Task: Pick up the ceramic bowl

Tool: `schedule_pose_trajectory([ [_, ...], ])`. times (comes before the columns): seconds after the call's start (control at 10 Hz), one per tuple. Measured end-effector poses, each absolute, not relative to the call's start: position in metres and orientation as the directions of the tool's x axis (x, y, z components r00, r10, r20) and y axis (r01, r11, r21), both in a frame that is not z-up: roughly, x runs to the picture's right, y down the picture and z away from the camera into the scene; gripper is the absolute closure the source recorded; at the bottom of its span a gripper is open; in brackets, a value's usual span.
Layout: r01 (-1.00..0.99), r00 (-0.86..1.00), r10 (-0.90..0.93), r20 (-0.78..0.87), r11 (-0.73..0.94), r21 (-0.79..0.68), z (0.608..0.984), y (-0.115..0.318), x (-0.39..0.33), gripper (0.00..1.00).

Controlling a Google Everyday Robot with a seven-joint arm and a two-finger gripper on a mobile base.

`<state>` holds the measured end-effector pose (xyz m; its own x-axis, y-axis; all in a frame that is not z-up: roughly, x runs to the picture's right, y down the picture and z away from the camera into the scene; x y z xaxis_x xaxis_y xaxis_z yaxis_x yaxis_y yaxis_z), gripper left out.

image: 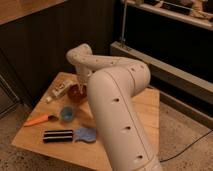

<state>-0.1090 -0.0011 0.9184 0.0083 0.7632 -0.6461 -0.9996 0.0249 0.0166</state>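
Observation:
The ceramic bowl [75, 94] is small, round and glossy reddish-brown, and sits on the wooden table [147, 107] left of the middle. The white arm's large link partly covers its right side. My gripper [82, 85] hangs from the wrist directly over the bowl's right rim, at or just above it. I cannot tell whether it touches the bowl. A small light-blue cup [66, 113] stands in front of the bowl.
A white tube [61, 89] lies left of the bowl. An orange-handled tool [37, 120], a black ridged block [57, 135] and a blue cloth-like object [86, 134] lie near the front edge. A dark wall and a shelf stand behind.

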Motion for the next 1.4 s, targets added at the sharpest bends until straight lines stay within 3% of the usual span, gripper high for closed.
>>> schedule_pose_trajectory([
  [0.2, -1.0, -0.001, 0.756, -0.654, 0.005, 0.006, 0.932, 0.006, -0.106, 0.35],
  [0.4, -1.0, -0.001, 0.747, -0.665, -0.017, -0.017, 0.947, 0.019, -0.104, 0.42],
  [0.9, -0.997, 0.024, 0.739, -0.674, -0.035, -0.074, 0.952, 0.034, -0.104, 0.95],
  [1.0, -0.996, 0.018, 0.734, -0.678, -0.044, -0.075, 0.948, 0.033, -0.103, 1.0],
  [1.4, -0.992, -0.016, 0.733, -0.68, -0.097, -0.081, 0.919, 0.011, -0.097, 1.0],
])
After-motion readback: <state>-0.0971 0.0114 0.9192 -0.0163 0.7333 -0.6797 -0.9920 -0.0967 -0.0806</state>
